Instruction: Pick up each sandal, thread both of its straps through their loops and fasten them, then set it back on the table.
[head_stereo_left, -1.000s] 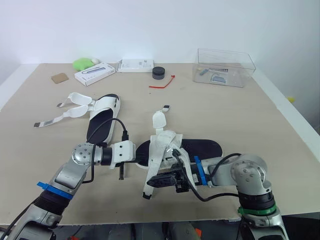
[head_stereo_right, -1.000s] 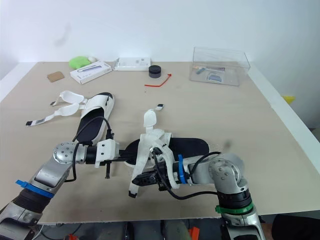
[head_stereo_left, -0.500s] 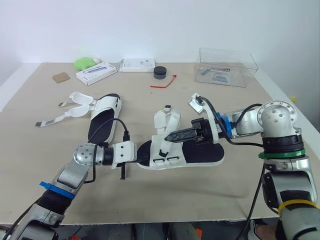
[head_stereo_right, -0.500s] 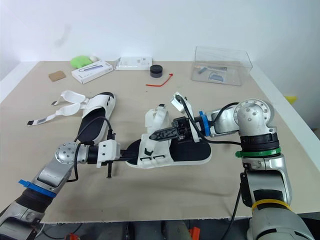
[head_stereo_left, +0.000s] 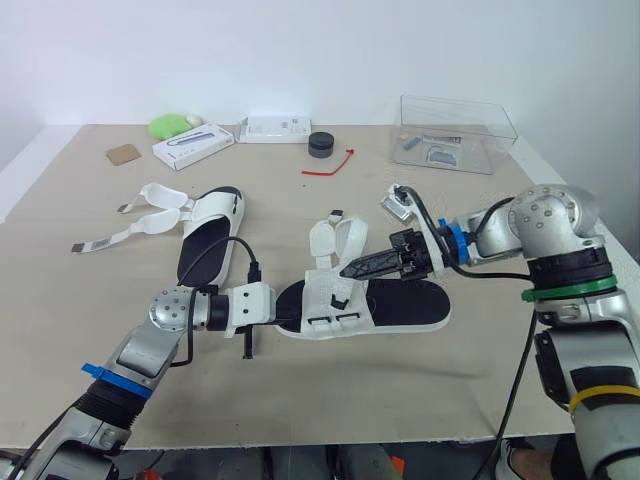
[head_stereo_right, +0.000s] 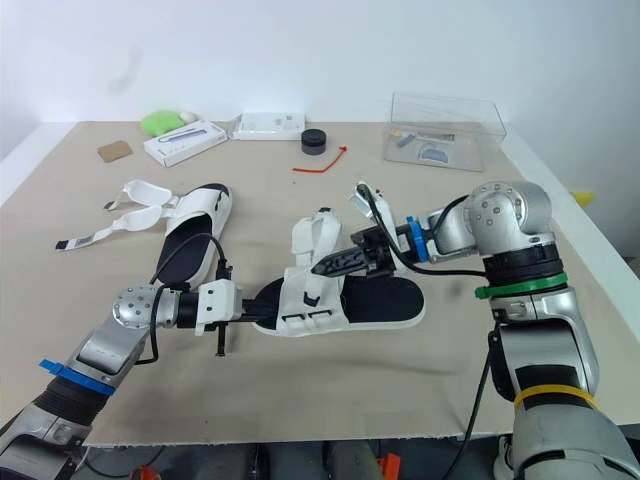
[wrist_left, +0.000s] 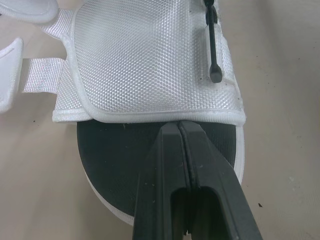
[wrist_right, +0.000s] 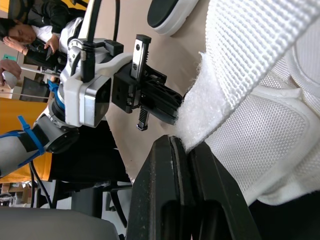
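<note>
The near sandal (head_stereo_left: 400, 305), black sole and white mesh upper, lies flat at the table's middle. My left gripper (head_stereo_left: 287, 317) is shut at the edge of the mesh upper, over the sole's end (wrist_left: 115, 165). My right gripper (head_stereo_left: 348, 271) reaches in from the right above the upper and is shut on a white strap (wrist_right: 240, 65), which rises from the upper towards the far side. The second sandal (head_stereo_left: 207, 235) lies further left, its two straps (head_stereo_left: 140, 215) splayed loose over the table.
A clear plastic box (head_stereo_left: 455, 133) stands at the back right. A black puck (head_stereo_left: 320, 145), a red tie (head_stereo_left: 325, 168), two white boxes (head_stereo_left: 190, 147), a green thing (head_stereo_left: 172, 126) and a brown card (head_stereo_left: 120, 155) lie along the far edge. People (wrist_right: 20, 35) sit behind me.
My right arm swung from the sandal's near side round to its right, carrying the strap up and over the upper. The sandal settled flat. The left gripper held its place.
</note>
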